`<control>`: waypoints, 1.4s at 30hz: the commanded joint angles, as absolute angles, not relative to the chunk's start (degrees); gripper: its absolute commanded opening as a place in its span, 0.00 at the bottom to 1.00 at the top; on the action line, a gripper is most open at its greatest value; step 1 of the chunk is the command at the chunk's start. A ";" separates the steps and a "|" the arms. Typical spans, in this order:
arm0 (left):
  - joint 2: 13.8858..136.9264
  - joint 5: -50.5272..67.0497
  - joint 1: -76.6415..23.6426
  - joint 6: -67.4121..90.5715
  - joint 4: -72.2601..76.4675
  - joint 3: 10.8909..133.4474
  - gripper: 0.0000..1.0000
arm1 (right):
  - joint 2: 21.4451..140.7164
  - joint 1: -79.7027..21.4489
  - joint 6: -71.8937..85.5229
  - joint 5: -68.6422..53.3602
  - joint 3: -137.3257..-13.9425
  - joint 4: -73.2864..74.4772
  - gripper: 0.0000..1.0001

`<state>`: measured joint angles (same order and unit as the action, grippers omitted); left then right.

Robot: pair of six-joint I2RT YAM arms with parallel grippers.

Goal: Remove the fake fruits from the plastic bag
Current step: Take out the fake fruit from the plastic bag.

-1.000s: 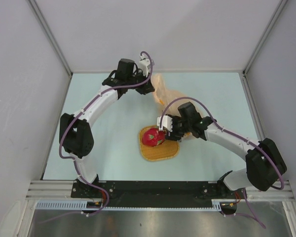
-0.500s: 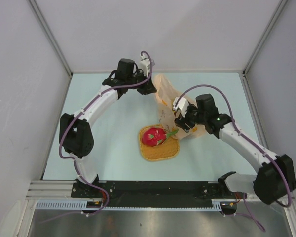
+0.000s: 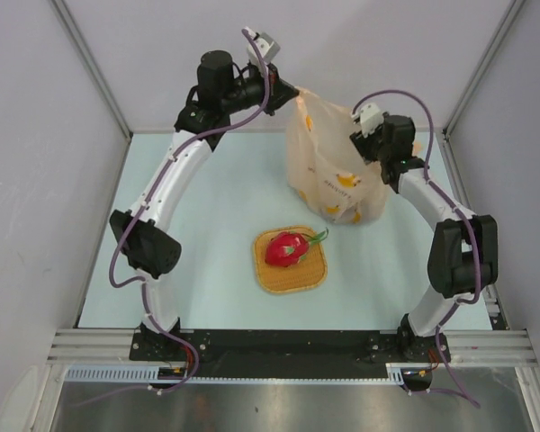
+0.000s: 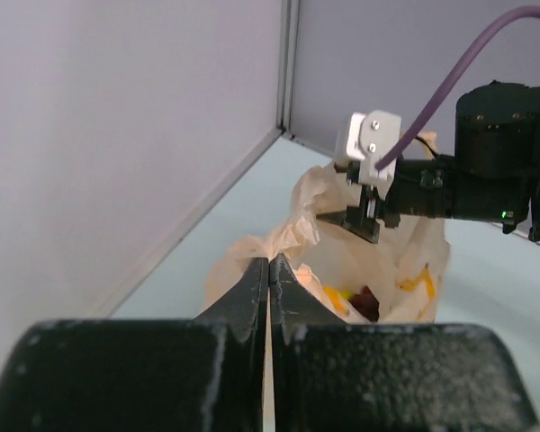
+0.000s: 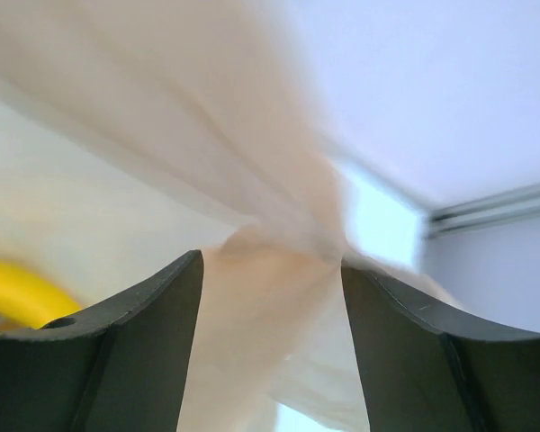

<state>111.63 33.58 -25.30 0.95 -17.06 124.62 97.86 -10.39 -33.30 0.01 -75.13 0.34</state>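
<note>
Where my two arms meet over the far side of the table, the count runs left to right. There is one left gripper, clenched on the top corner of the one plastic bag and drawing it upright. There is one right gripper, its fingers spread apart with a fold of the bag's film passing between them. One red fruit with green tips lies outside the bag on the single orange woven tray, nearer my bases. Through the bag's open mouth I make out one yellow fruit beside one dark red piece. The table is pale blue, enclosed by three plain grey walls. Yellow patches show through the film lower down; whether they are fruit or print I cannot tell. Nor can I tell whether the bag's bottom rests on the table. The right wrist view is blurred.
</note>
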 commanded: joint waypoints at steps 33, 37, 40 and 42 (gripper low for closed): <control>87.71 47.55 -24.35 -3.16 -32.75 85.94 0.00 | 80.93 -24.00 -39.29 -8.44 -53.51 5.01 0.34; 87.45 48.69 -22.94 -7.72 -40.59 87.01 0.00 | 89.11 -24.26 -39.11 -7.21 -58.79 1.15 0.30; 86.14 45.81 -22.07 -8.70 -41.92 85.17 0.00 | 93.51 -27.15 -38.15 -8.78 -60.90 -2.72 0.32; 85.26 44.30 -21.80 -8.35 -40.70 84.03 0.00 | 95.00 -29.95 -36.31 -13.07 -61.87 -3.16 0.34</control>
<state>88.99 45.63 -22.87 -5.23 -38.11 84.55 93.06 -25.54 -37.98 -7.79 -58.02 2.59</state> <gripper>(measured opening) 0.004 0.329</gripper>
